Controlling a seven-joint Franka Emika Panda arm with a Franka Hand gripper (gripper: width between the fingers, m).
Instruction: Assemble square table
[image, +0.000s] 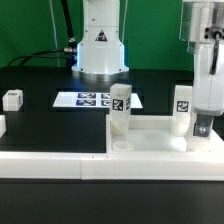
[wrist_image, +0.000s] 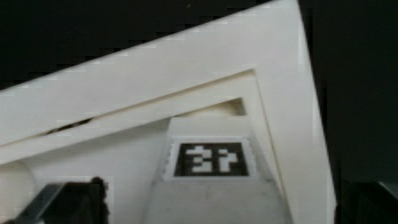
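Close over white square tabletop (wrist_image: 125, 150), raised rim (wrist_image: 285, 90) narrowing to a corner at one o'clock from the black-white tag (wrist_image: 215, 160). Dark blurred fingertips (wrist_image: 71, 202) of the gripper (wrist_image: 221, 206) at seven and five o'clock of that tag, wide apart, gripping nothing. Black table (wrist_image: 89, 35) beyond at eleven.

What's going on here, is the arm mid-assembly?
Square table build, partway through. The gripper hangs open and empty over the tabletop at the exterior view's right, close beside an upright leg. A second leg stands upright at the tabletop's other far corner. A third leg sits loose on the black table at the exterior view's left. Whether the standing legs are fully seated can't be told.
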